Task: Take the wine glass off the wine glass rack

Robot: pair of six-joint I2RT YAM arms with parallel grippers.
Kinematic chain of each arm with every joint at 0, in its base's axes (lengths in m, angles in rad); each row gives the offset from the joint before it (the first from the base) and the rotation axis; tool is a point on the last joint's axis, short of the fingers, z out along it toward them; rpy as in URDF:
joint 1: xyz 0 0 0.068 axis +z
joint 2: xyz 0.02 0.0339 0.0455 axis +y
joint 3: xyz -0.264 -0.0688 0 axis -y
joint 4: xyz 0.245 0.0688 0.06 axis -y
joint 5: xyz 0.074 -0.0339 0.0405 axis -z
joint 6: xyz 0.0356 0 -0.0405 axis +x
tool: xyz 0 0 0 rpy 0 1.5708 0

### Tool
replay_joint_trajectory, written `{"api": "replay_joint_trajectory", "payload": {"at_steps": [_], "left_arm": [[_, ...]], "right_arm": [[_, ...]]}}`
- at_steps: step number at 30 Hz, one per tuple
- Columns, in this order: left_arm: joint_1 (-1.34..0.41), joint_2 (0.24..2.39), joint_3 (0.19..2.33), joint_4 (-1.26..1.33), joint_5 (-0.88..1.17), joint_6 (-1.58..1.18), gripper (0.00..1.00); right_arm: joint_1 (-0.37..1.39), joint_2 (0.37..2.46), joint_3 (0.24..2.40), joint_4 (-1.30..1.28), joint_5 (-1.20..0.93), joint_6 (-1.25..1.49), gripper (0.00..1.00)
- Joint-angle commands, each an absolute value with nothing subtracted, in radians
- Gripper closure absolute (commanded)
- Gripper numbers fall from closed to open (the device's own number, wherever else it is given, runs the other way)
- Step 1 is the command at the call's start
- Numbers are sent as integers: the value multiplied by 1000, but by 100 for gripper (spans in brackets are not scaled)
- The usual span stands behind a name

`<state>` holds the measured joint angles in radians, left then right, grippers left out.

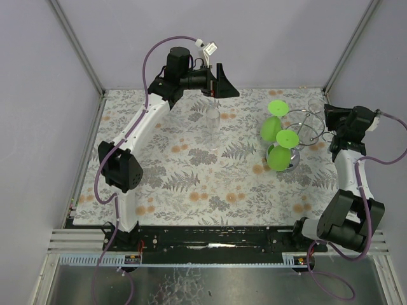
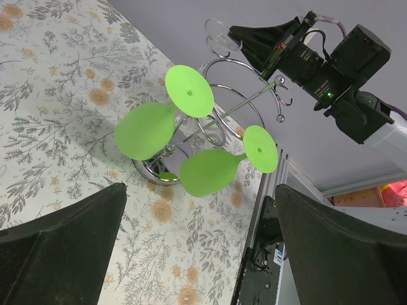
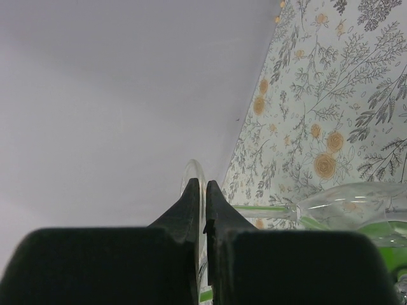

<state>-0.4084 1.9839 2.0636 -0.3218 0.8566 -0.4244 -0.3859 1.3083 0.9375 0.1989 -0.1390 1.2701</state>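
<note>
Wine glass (image 1: 315,105), clear: located at far-right side of the wine glass rack (image 1: 300,126), on right half of the table (image 1: 191,184), near back wall. In right wrist view, the stem runs sideways from foot to clear bowl. Foot sits just beside a looped arm at rack top. Whether the stem hangs in that loop cannot be told.

Right gripper (image 3: 204,188): fingers pressed together on the thin clear foot of the wine glass, pinching it edge-on. Foot disc projects slightly beyond the fingertips. Right arm reaches in from right side of rack, elbow folded near table front edge.

Left gripper (image 1: 219,86): fingers spread wide, nothing between them. Pos.: raised above table at back, centre-left, well apart from rack. Left wrist view frames the rack between both fingers.

Rack: silver wire, upright on floral table cover. Two other glasses on it, both w/ green bowl and green foot:
- far green glass (image 1: 273,124): left side of rack, tilted.
- near green glass (image 1: 280,155): near side of rack, bowl over the chrome base ring.

Both green bowls are near each other; contact cannot be told.

Misc.: one clear vessel (image 1: 212,124) stands upright on table below left gripper, well apart from rack. Type cannot be told.
</note>
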Motion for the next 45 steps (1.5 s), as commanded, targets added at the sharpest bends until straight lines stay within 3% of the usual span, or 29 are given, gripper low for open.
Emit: {"api": "replay_joint_trajectory", "payload": {"at_steps": [1,20,45], "left_arm": [[-405,1947,2065,-275,879,-420,0],[-405,1926,2035,-275,890,-419,0],[-405,1886,1990,-268,887,-437,0]], "right_arm": [[-384,1272,952,296,-115,1261,100],[-383,1301,951,387,-115,1276,100],[-383,1444,1189,437,-195,1297,100]]}}
